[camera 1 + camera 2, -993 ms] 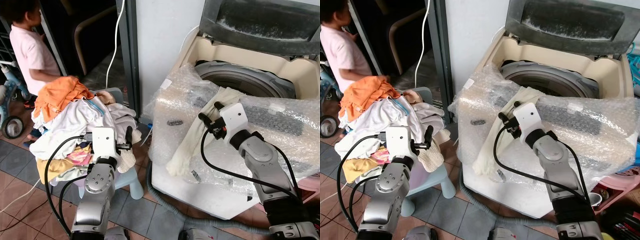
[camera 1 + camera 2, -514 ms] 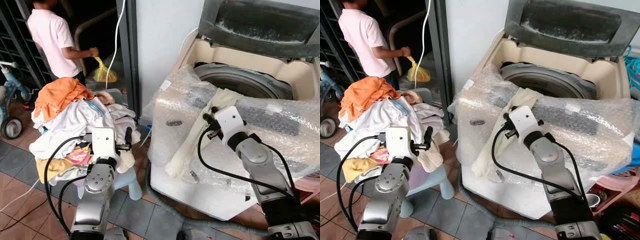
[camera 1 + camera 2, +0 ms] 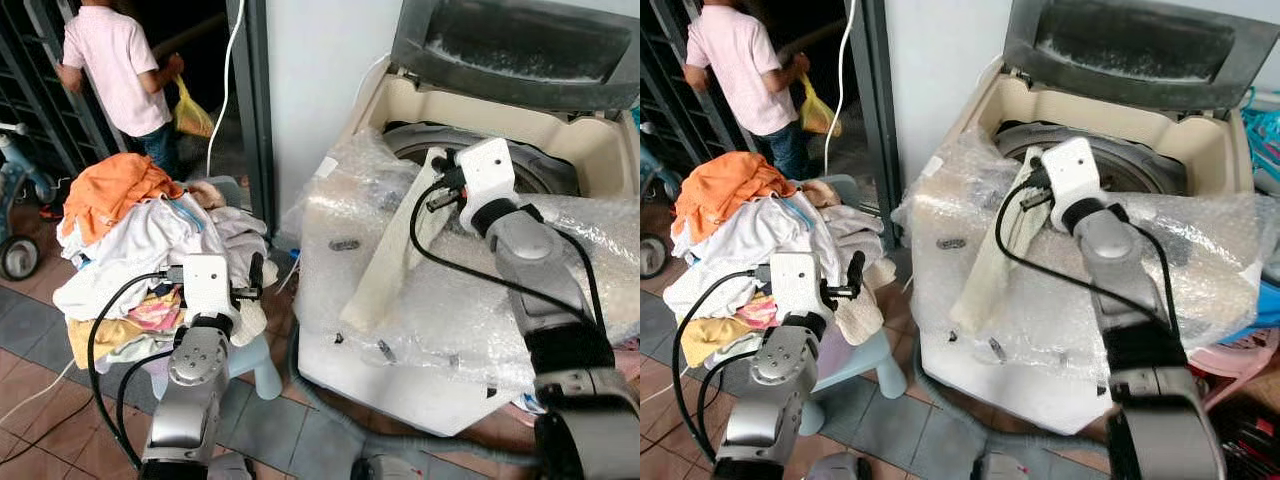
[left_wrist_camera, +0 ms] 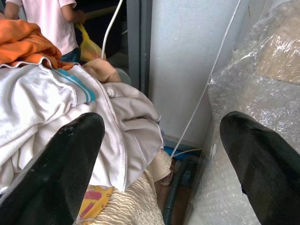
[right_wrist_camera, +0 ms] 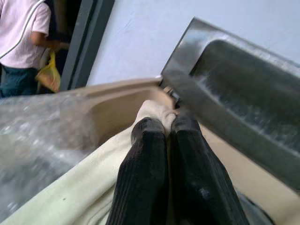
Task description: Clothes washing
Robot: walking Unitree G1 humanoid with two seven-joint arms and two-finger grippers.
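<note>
One pale cream cloth (image 3: 400,250) hangs stretched, pinched by right tool (image 5: 168,126).

Soft, even daylight fills what my head sees; shadows stay faint and nothing is harsh. The doorway (image 3: 190,60) at eleven o'clock falls off into deep dark. The bubble wrap (image 3: 450,290) over the washing machine (image 3: 520,130) throws small white glints. My head views are fairly sharp, with slight bending at the edges. Near my right wrist, the wrap smears into grey blur, and my jaws' black fingers (image 5: 145,187) are soft, close to the lens.
</note>
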